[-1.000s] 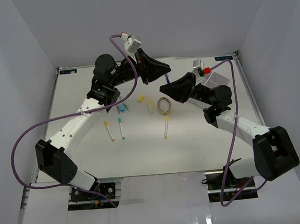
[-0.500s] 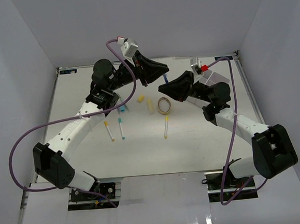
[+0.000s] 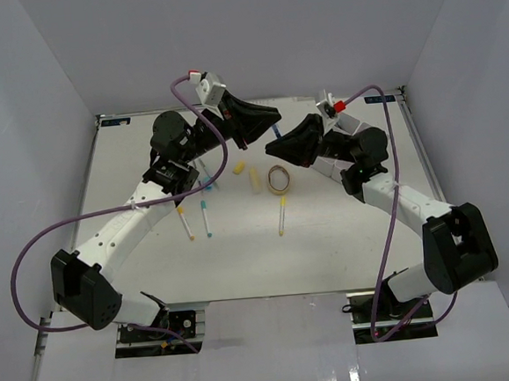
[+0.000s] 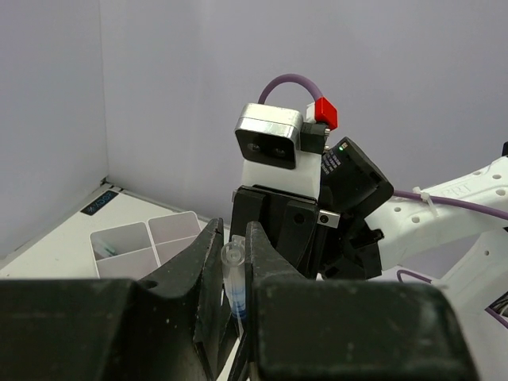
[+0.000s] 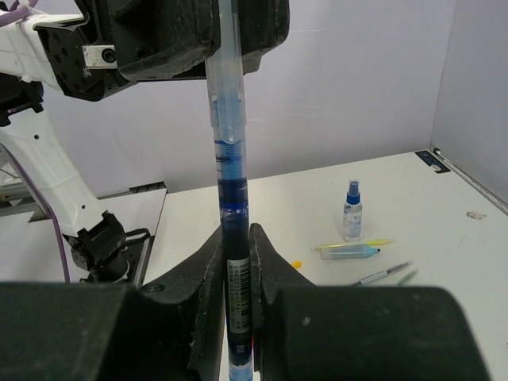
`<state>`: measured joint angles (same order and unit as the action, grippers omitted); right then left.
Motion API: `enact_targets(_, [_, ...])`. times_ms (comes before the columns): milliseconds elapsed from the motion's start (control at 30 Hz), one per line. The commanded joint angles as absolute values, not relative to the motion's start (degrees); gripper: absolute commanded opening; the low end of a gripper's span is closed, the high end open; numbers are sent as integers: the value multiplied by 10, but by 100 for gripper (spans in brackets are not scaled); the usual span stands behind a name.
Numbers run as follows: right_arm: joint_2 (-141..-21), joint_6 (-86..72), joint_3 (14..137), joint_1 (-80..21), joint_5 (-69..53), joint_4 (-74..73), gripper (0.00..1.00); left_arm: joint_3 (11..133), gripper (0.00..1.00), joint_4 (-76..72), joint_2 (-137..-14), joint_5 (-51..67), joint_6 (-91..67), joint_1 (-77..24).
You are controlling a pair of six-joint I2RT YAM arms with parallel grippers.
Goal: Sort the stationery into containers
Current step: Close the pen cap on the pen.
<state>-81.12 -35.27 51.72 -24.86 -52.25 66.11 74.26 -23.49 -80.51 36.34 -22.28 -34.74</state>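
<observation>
The left gripper is clamping, jaws nearly closed, one end of a slim clear plastic pen with blue ink. The right gripper is pinching its other end just as tightly. The left arm and right arm are reaching up, meeting above the white table, near the white four-compartment plastic tray.

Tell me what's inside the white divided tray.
One compartment of the tray holds a thin greenish item; the others seen look bare. The left gripper, shut on a blue pen, hides its near corner.
</observation>
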Motion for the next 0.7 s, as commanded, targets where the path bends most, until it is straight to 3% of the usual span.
enact_targets(0, [-795,-382,610,-248,-433,766,8,690,0,-101,-842,447,-225,-389])
enact_targets(667, [-787,-376,685,-235,-451,722,8,652,0,-12,-892,449,-197,-414])
